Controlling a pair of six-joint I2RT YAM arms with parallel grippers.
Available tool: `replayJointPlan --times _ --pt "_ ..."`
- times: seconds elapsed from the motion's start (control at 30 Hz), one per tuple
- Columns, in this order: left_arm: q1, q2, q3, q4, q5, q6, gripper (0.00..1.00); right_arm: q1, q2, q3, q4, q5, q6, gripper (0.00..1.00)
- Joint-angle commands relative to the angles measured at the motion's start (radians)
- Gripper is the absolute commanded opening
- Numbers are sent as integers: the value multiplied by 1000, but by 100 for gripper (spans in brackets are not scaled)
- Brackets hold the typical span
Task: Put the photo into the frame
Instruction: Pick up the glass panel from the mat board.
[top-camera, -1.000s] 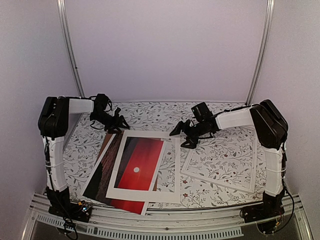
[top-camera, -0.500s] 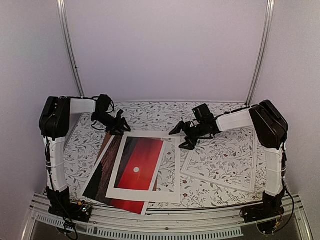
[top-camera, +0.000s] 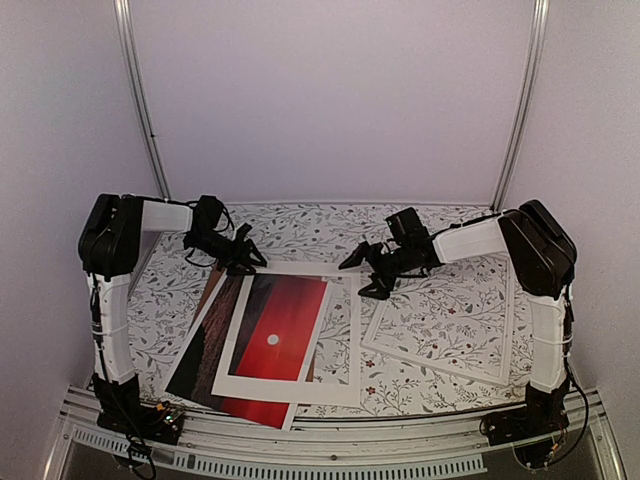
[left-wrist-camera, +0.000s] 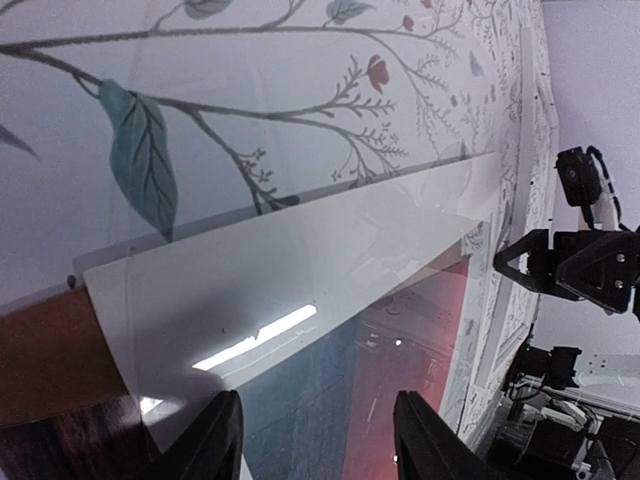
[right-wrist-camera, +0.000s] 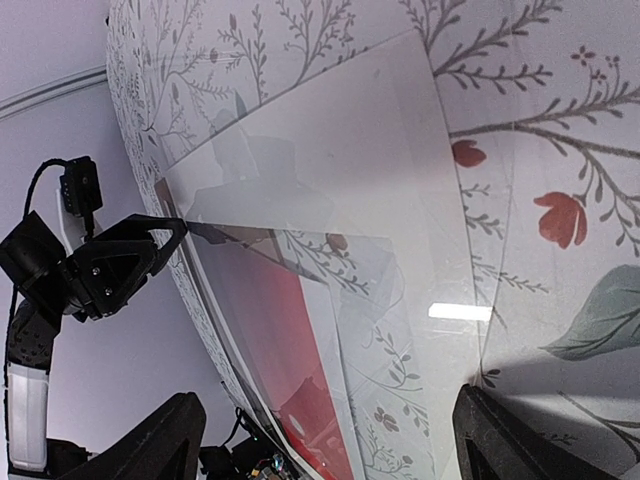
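Observation:
The photo (top-camera: 278, 327) lies flat at the front left, a red sky with a small white sun. A white window mat (top-camera: 340, 385) lies on top of it, and part of the print shows through the window. The frame (top-camera: 503, 318), thin and white with a clear pane, lies to the right on the cloth. My left gripper (top-camera: 250, 258) hovers open at the mat's far left corner; in the left wrist view the gripper (left-wrist-camera: 318, 420) has the mat (left-wrist-camera: 300, 250) below it. My right gripper (top-camera: 366, 276) stands open over the mat's far right corner, nothing between its jaws (right-wrist-camera: 330, 420).
A brown backing board (top-camera: 212, 285) peeks out under the photo's far left side. A flowered cloth (top-camera: 300, 225) covers the table. Metal rails (top-camera: 300, 445) run along the near edge by the arm bases. Grey walls close in the back and sides.
My left gripper has slid a little right, onto the mat's far left corner, and its jaws have narrowed somewhat. The right gripper has barely moved.

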Motion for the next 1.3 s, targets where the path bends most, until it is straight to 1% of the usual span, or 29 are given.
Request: replayJointPlan --times 0.0,0.1,0.17,0.3,0.47,0.7,1.03,1.13,1.27 --pt "-10 -40 -26 26 38 -18 55 2 -9 -8 25 -7 -12 89" --pt "-4 -55 -18 26 -21 -31 58 1 -11 -9 22 0 -18 89" --pt "6 -55 -1 26 -52 -43 62 2 -23 -6 15 11 -25 89" --pt "15 -12 92 -37 -97 -27 68 1 -43 20 -29 48 -42 89" --pt "17 57 205 -114 -131 18 73 1 -59 36 -70 86 -70 90" --pt "18 164 340 -193 -140 55 74 2 -79 44 -120 128 -89 90" --pt "7 291 559 -361 -172 115 74 32 -59 126 -249 200 -88 92" --pt "2 309 586 -411 -178 137 73 35 -54 123 -252 218 -66 92" --pt "-7 316 587 -431 -176 148 72 46 -52 128 -257 239 -36 92"
